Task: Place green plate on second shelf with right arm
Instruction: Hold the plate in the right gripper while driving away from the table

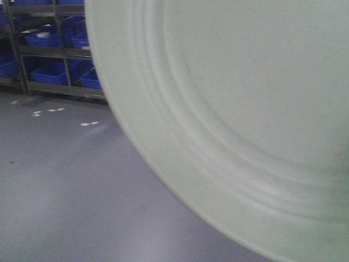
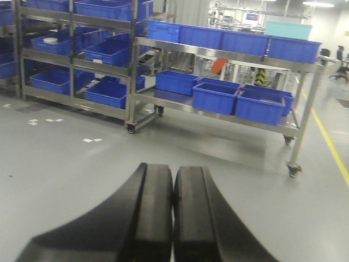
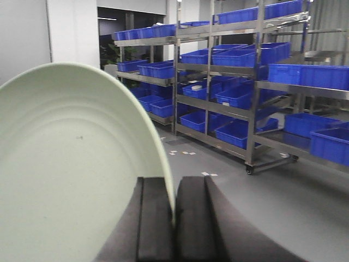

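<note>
Pinching its rim, right jaws hold the green plate (image 3: 71, 164).

- You had a smooth grey floor (image 2: 229, 180) around you, with small white marks (image 2: 91, 140) stuck on it and a yellow line (image 2: 330, 144) along its right side.
- You faced tall steel racks (image 2: 131, 71) loaded with blue bins (image 2: 215, 98); a lower rack (image 2: 185, 50) stood on castors.
- You saw a plain white wall (image 3: 71, 33) in the right wrist view, and ceiling lights (image 2: 319, 4) glowed far back.
</note>
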Tool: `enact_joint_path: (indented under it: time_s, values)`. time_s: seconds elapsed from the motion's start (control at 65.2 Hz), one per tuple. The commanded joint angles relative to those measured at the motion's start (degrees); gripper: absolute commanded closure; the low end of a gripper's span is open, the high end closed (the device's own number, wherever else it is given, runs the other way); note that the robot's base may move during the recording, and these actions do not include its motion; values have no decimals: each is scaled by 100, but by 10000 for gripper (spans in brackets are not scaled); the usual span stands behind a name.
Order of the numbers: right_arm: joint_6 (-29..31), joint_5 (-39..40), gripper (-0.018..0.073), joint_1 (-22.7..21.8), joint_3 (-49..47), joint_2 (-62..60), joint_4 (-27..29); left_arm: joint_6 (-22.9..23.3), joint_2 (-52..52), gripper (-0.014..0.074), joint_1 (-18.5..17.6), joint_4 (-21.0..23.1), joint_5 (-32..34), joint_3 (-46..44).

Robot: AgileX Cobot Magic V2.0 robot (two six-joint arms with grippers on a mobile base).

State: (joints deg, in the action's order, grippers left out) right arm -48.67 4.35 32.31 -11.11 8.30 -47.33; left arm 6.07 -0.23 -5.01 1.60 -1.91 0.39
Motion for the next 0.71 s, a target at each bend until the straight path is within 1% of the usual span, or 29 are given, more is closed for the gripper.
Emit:
enact_joint_path:
  time_s: [0.0,0.69]
  values:
    - [-40,428,505,-12,-206,51,7,19,-93,466,-17,47,513,234]
    - [-40,423,505,-12,-206,51,8,19,-93,466,-17,47,513,234]
